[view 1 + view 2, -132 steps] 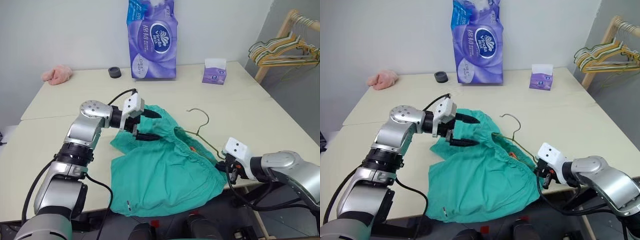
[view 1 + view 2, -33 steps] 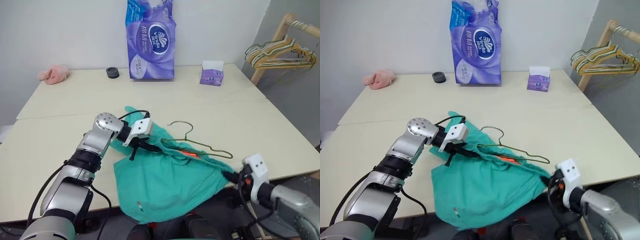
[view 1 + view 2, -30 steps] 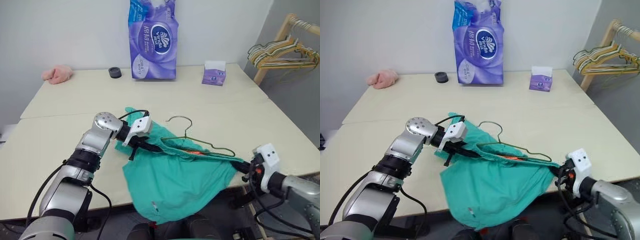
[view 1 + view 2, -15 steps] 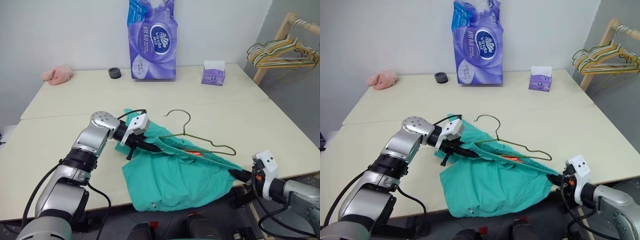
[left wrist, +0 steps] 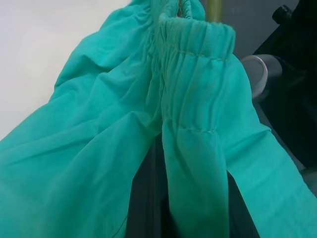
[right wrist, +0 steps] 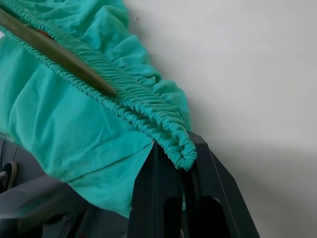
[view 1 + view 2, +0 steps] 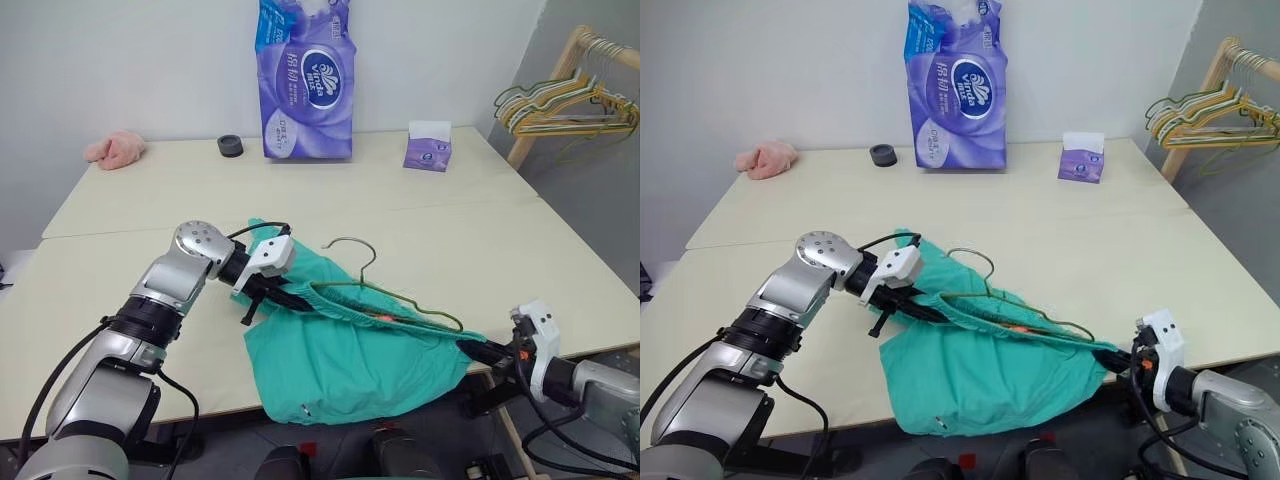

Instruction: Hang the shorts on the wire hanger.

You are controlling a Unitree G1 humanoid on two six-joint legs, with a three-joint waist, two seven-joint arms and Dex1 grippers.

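The teal-green shorts (image 7: 350,355) lie at the table's front edge, their gathered waistband (image 6: 124,94) pulled taut between my two grippers. My left gripper (image 7: 292,298) is shut on the waistband's left end. At the table's front right corner, my right gripper (image 6: 179,151) is shut on the right end. The wire hanger (image 7: 400,298) rests along the waistband, its hook (image 7: 352,248) standing up above the cloth. A bit of orange drawstring (image 7: 385,318) shows just below the wire. The shorts' lower hem hangs over the table edge.
At the table's back stand a tall purple tissue pack (image 7: 305,80), a small purple tissue box (image 7: 428,146), a black roll (image 7: 230,146) and a pink fluffy cloth (image 7: 115,148). A wooden rack with pale hangers (image 7: 570,100) stands beyond the right edge.
The left gripper has now closed on the waistband too. The hanger has tipped lower onto the cloth, and about as much of the hem hangs over the table edge. Both arms have moved noticeably.
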